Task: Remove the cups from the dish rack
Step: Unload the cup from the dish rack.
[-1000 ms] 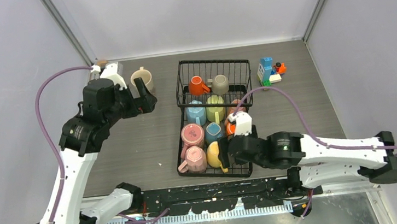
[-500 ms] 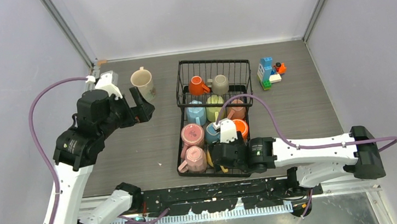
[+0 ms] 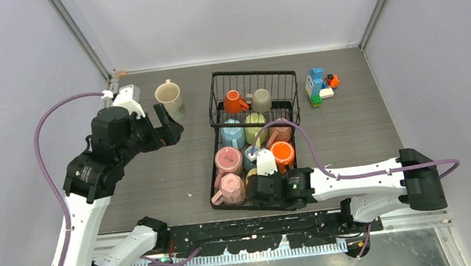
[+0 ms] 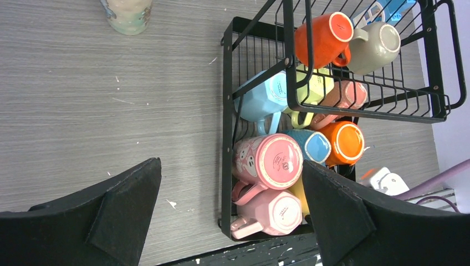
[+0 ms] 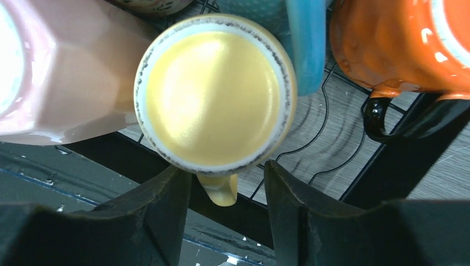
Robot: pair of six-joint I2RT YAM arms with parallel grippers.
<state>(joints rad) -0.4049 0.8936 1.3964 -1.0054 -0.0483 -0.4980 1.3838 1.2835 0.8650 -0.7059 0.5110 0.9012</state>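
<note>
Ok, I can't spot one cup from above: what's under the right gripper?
Under the right gripper is a yellow cup in the rack, its handle between the open fingers. From above, the arm covers most of it.

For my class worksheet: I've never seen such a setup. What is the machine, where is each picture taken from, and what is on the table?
Two robot arms are bolted at the near edge of the table. One picture looks down from overhead; the other two come from cameras on the wrists. A black wire dish rack holds coloured cups; one cream cup stands on the table left of it, a toy-block figure to its right. The left gripper is open and empty. The right gripper, open, straddles the handle of a yellow cup in the rack.
</note>
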